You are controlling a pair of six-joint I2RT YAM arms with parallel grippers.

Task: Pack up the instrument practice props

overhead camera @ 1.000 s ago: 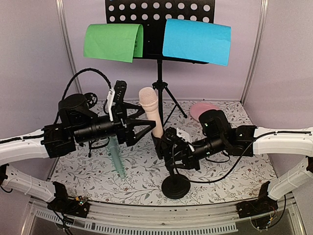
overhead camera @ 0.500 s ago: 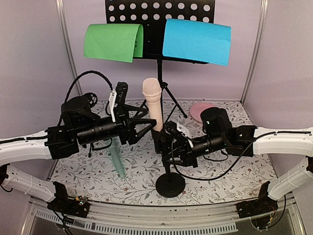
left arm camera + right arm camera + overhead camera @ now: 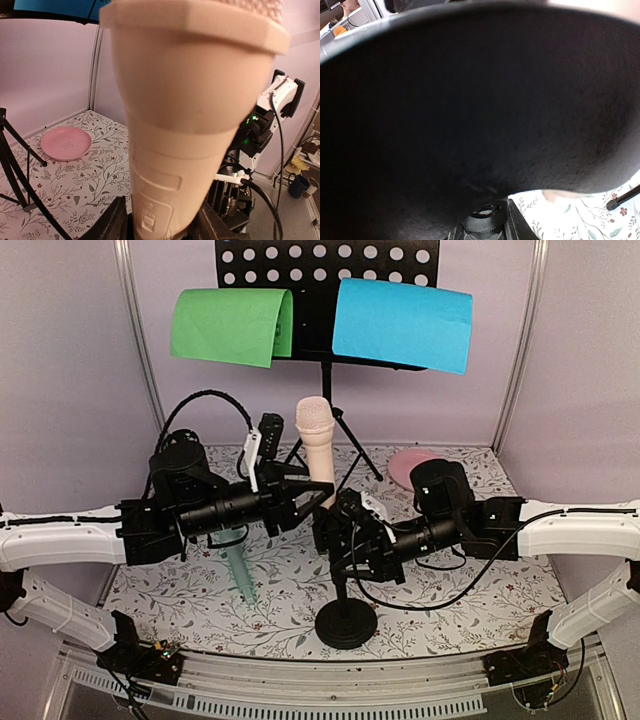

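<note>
One second on, the pink mic [image 3: 318,445] stands higher and straighter over the middle of the table [image 3: 480,590], clenched in the left gripper [image 3: 303,490], while the right gripper [image 3: 338,530] grips the black stand [image 3: 346,622] beneath it, so the two seem nearly pulled apart.

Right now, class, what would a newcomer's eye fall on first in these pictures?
The pink toy microphone stands nearly upright at the centre, gripped by the left end effector, filling the left wrist view. Behind it, a green sheet and a blue sheet hang on the black perforated music rack.
</note>
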